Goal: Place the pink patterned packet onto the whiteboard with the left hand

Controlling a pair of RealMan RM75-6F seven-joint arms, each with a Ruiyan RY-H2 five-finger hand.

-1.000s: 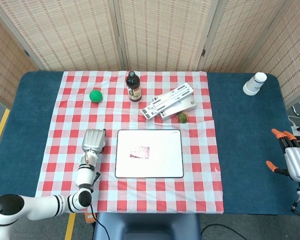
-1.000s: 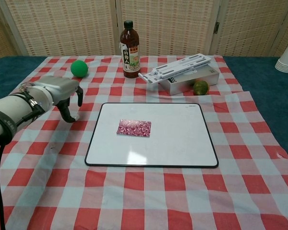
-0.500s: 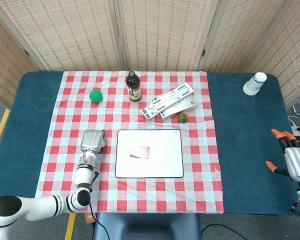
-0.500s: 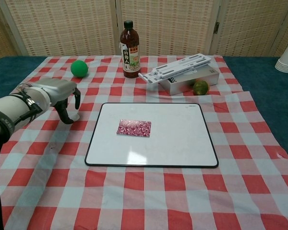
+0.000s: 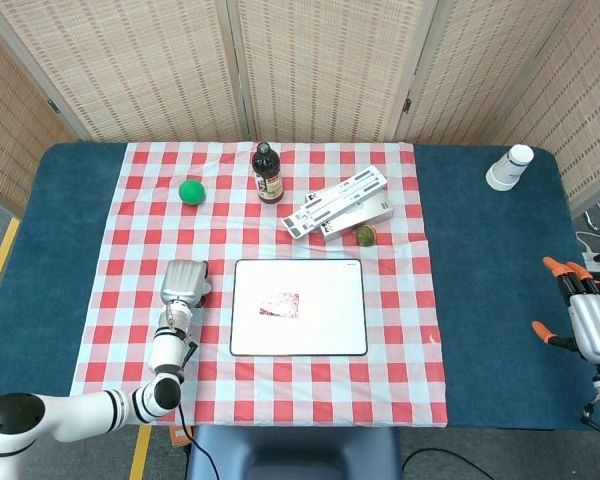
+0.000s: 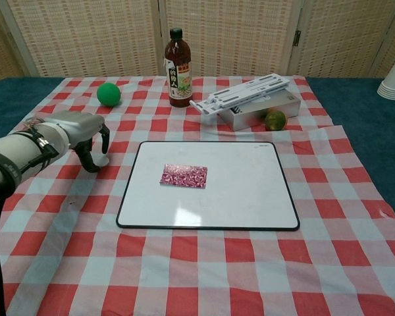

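Note:
The pink patterned packet lies flat on the whiteboard, left of its centre. My left hand is down at the checked cloth just left of the board, palm down. Its fingers bend downward, apart and holding nothing, a short gap from the board's edge. My right hand shows only in the head view. It is held up at the far right table edge with orange-tipped fingers spread and nothing in them.
A dark sauce bottle and a green ball stand behind the board. A white box with a folded rack and a small green fruit sit back right. Stacked paper cups stand far right.
My left hand has drawn back slightly to the left, away from the whiteboard, with its fingers bending in a little. The packet and the right hand have not moved.

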